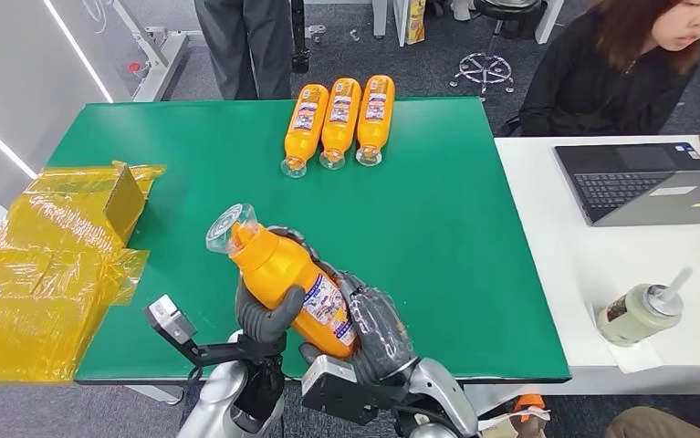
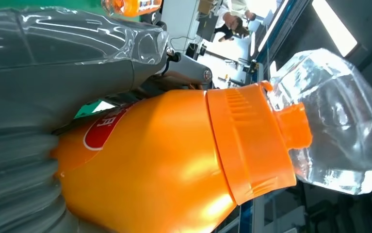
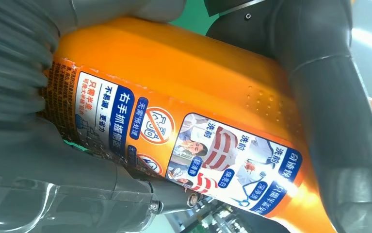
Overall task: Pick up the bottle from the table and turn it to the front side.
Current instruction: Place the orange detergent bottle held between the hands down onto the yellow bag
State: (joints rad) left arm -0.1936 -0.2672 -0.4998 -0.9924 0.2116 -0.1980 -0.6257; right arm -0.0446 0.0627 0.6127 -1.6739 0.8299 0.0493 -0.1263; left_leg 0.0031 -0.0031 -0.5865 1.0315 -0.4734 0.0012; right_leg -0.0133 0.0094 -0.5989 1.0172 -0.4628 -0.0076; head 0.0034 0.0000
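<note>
Here the orange bottle [image 1: 289,276] is off the green table [image 1: 437,237], held over its near edge and tilted, clear cap [image 1: 228,227] pointing up and away to the robot's left; both hands have it — the left hand [image 1: 264,315] wraps the upper body from beneath with its thumb curled across the front, and the right hand [image 1: 375,330], sheathed in clear film, closes around the base end, fingers on the label [image 1: 329,306]; neither hand is open. It is probably moderately heavy if full, with a stiff, smooth, glossy plastic body that could slip under hard fingers; the printed label, seen close in the right wrist view [image 3: 184,145], looks slightly less slick and gives the better purchase; the waist, where the body narrows toward the ribbed orange collar [image 2: 247,141], suits a wrapping grip. The faceted clear cap looks rigid but thin — best left untouched while turning. Three more orange bottles [image 1: 337,123] lie side by side at the table's far edge; crumpled yellow wrapping [image 1: 54,265] sits at the left.
</note>
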